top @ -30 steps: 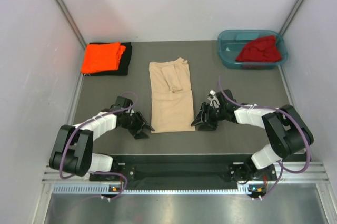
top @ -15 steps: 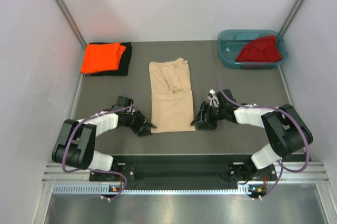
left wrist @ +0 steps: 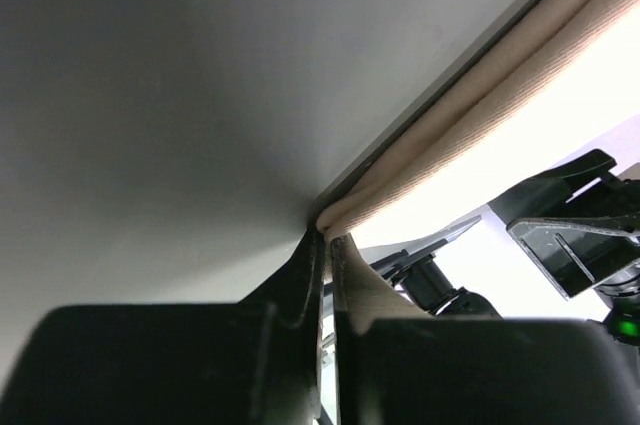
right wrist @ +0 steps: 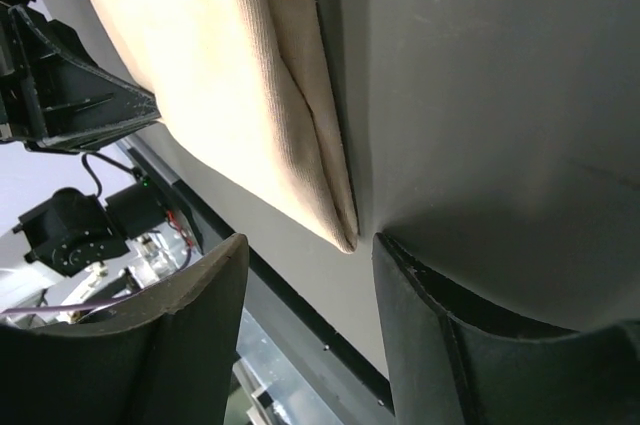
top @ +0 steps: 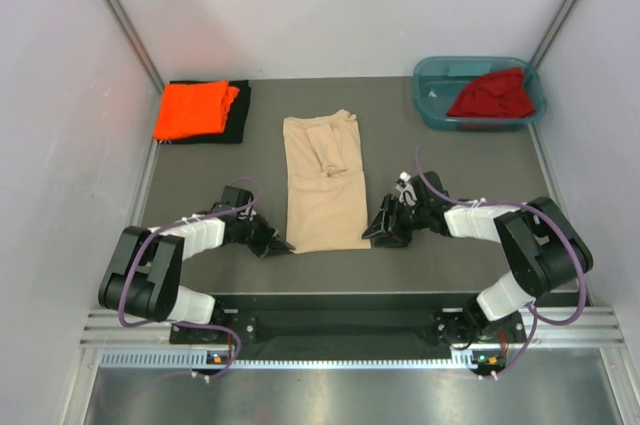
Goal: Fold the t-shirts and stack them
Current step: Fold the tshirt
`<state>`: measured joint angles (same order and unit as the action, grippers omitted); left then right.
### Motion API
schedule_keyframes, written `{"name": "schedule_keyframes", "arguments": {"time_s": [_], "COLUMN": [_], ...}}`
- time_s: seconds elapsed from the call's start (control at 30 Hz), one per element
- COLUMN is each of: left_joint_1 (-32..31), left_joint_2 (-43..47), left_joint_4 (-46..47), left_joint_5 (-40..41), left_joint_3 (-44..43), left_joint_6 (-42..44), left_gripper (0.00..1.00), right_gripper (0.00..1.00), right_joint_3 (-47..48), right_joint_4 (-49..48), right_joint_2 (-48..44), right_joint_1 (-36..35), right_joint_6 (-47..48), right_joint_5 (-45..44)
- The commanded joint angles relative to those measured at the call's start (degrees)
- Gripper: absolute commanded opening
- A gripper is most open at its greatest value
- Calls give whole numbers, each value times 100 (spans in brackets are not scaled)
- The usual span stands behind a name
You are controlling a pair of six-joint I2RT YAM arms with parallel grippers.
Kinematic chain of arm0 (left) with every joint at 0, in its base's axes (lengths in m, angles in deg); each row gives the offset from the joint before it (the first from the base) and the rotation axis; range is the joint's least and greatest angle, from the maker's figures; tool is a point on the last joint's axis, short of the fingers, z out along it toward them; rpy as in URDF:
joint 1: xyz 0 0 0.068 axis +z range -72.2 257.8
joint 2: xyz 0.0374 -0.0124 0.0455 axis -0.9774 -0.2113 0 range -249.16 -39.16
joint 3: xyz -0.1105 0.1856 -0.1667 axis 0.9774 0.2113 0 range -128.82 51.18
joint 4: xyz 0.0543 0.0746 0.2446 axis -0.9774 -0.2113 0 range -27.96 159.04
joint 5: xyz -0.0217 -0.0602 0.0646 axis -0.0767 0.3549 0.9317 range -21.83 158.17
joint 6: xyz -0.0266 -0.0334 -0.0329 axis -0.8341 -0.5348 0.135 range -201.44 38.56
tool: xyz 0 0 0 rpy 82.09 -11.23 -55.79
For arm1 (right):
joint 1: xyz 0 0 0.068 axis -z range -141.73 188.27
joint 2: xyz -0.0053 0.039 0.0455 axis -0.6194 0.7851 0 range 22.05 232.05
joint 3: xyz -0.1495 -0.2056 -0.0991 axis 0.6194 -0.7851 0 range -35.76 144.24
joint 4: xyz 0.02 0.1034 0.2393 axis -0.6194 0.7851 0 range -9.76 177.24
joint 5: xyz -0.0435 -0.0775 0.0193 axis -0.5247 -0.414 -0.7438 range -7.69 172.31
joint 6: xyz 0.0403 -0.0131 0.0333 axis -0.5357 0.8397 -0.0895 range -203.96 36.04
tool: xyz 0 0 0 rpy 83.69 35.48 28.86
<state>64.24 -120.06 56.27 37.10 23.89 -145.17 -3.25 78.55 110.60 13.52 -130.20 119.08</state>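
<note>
Beige-tan t-shirt [top: 324,185], finely ribbed, plain, on a dark grey desk [top: 400,145]. Left of it, bright orange t-shirt [top: 193,108] atop a black t-shirt [top: 241,117]. Right of it, dark red t-shirt [top: 490,95] in a translucent teal tub [top: 430,105].

**Arm and Gripper Finish**

Left arm [top: 190,233], at 7 o'clock in the top view: black cylindrical joint housings alternate with white link covers. The left cable [top: 122,297], purple, runs outside the links in loose loops.

Right arm [top: 478,220], at 5 o'clock: same black-and-white finish. The right cable [top: 583,280] is also purple, and a small white fitting [top: 403,182] sits near the wrist.

Left gripper [top: 284,245] and right gripper [top: 371,233]: matt black throughout. In the wrist views, the right fingers [right wrist: 190,345] are smooth moulded black plastic, broad with rounded tips. The left fingers [left wrist: 300,280] taper to thin, flat-faced tips.
</note>
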Motion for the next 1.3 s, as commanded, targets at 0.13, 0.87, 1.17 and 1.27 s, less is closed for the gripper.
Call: {"name": "schedule_keyframes", "arguments": {"time_s": [0.13, 0.87, 1.17, 1.27], "left_joint_1": [-15, -24, -15, -15], "left_joint_2": [-84, 22, -22, -39], "left_joint_4": [372, 337, 302, 267], "left_joint_5": [-30, -286, -277, -268], "left_joint_3": [101, -92, -110, -154], "left_joint_6": [71, 70, 176, 255], "left_gripper": [0, 0, 0, 0], "right_gripper": [51, 47, 27, 11], "right_joint_3": [-228, -685, -694, -624], "right_joint_4": [-252, -1184, -1412, -1430], "right_joint_2": [-93, 434, 681, 707], "right_joint_1": [-56, -38, -12, 14], "right_joint_6": [-193, -1071, -1116, -1010], "right_joint_5": [-276, -461, -487, -478]}}
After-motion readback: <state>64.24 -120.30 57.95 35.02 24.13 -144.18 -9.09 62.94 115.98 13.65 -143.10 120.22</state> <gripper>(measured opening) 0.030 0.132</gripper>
